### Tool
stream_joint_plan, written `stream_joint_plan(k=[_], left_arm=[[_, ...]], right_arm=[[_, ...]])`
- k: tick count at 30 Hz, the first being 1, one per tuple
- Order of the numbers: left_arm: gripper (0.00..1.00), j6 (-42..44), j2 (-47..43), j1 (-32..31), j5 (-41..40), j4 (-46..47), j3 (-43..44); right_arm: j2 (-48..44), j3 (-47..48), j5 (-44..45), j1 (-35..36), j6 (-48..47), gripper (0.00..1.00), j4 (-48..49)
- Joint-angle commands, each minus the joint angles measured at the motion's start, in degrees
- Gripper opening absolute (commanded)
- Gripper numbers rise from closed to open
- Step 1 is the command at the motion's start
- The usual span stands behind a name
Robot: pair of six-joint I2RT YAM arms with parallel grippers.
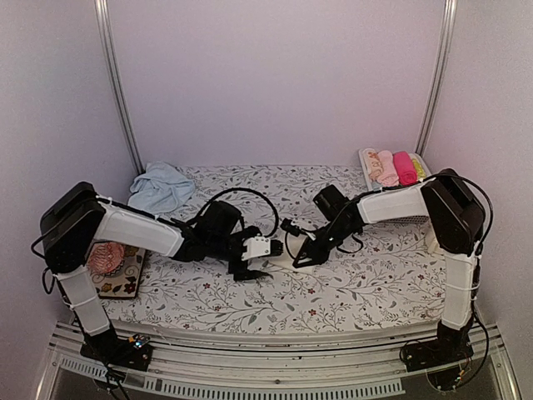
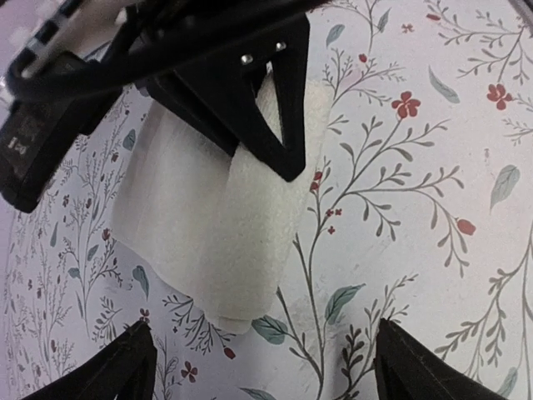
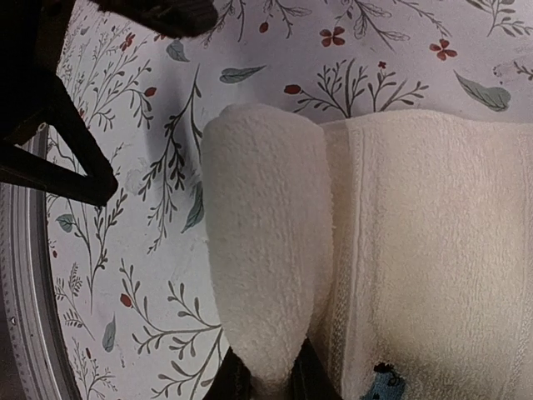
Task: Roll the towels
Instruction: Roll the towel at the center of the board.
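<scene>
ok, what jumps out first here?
At centre, the right fingers pinch the rolled end of the part-rolled cream towel, with the left fingers open beside it. The blue towel lies crumpled at the far left, unrolled.

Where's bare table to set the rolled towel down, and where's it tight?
Free: back middle of the table, between the light blue towel and the tray of rolled cloths; also the front strip along the near edge. Crowded: centre, where left gripper, right gripper and cream towel meet.
</scene>
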Motion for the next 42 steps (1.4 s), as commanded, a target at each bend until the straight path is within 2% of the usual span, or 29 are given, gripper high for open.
stream_joint_plan(k=[1, 15, 26, 29, 33, 35, 39, 42], left_arm=[[0.88, 6.53, 2.18, -2.19, -4.87, 7.87, -0.49], [0.61, 14.90, 7.04, -5.21, -8.74, 12.20, 0.74], [0.51, 14.68, 13.12, -6.35, -12.52, 10.79, 4.57], [0.42, 14.47, 13.17, -6.46, -12.44, 10.78, 4.67], [0.22, 14.49, 13.08, -6.57, -12.07, 9.53, 4.54], [0.17, 14.49, 12.97, -6.63, -11.76, 9.08, 4.29], [0.06, 14.47, 12.81, -6.81, -10.80, 6.43, 4.67], [0.04, 13.30, 12.46, -6.73, -9.03, 0.93, 6.60]], right_arm=[[4.75, 2.18, -3.94, -2.29, 2.64, 0.05, -7.45], [8.58, 6.45, -12.46, -4.38, 1.82, 0.06, -12.64], [8.78, 6.38, -16.00, -4.38, 0.76, 0.07, -13.52], [8.79, 6.38, -16.78, -4.38, 0.58, 0.07, -13.54], [8.95, 6.38, -16.65, -4.38, 0.49, 0.08, -13.59], [8.85, 6.38, -16.45, -4.38, 0.55, 0.09, -13.58], [8.03, 6.31, -15.22, -4.38, 0.64, 0.18, -13.50], [5.73, 5.58, -11.47, -4.38, 0.52, 0.34, -12.65]])
